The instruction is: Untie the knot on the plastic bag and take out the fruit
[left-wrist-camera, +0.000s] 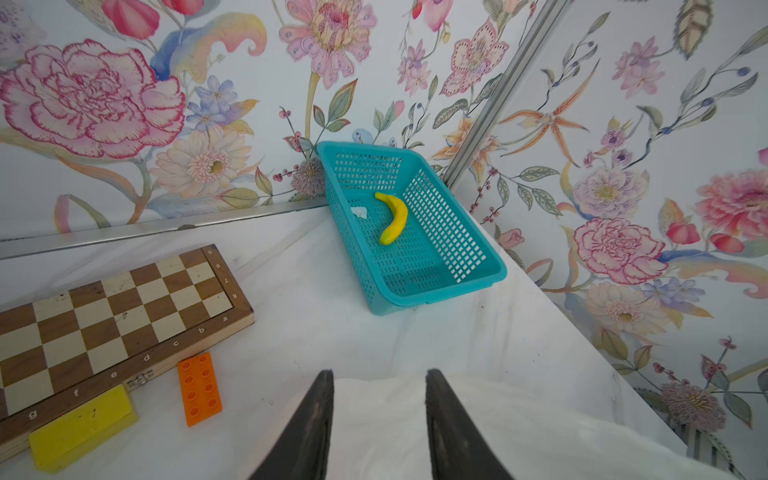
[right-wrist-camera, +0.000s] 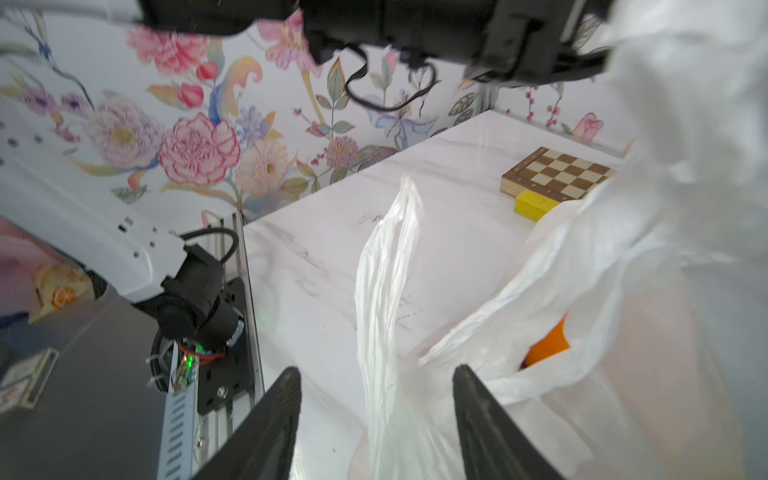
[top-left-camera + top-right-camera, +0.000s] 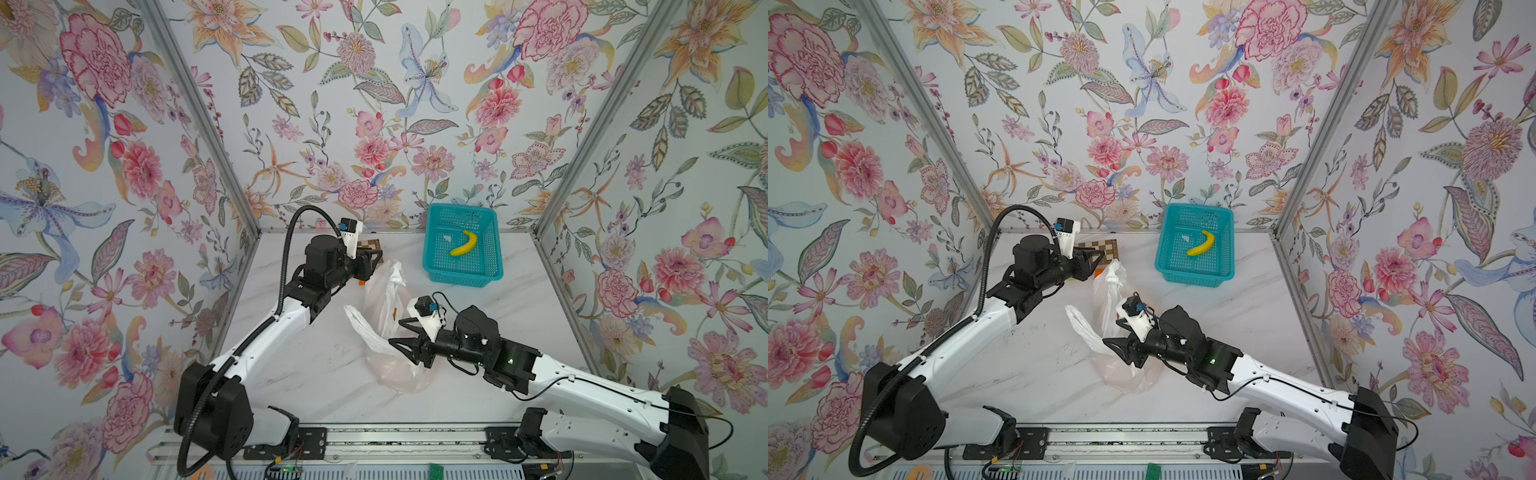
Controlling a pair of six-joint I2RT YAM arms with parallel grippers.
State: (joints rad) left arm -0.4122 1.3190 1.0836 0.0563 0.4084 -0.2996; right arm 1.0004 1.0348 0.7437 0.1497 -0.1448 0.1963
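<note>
The plastic bag [image 3: 395, 378] [image 3: 1125, 374] lies crumpled in the middle of the marble table, white and faintly pink. I see no knot: its two handles lie apart, and the mouth gapes in the right wrist view. Inside that mouth only an orange patch [image 2: 548, 345] shows; the rest of the fruit is hidden. My left gripper [image 3: 376, 259] [image 1: 379, 374] hangs open at the bag's far end, white plastic under its jaws. My right gripper [image 3: 397, 331] [image 2: 377, 369] is open at the bag's middle. One handle tail [image 2: 390, 257] stands loose between its jaws.
A teal basket [image 3: 427, 257] [image 1: 453, 293] at the back right holds a yellow banana [image 3: 464, 243]. A folded chessboard [image 1: 116, 316] lies at the back left. Beside it are an orange block [image 1: 199, 388] and a yellow block [image 1: 83, 428]. Floral walls close three sides.
</note>
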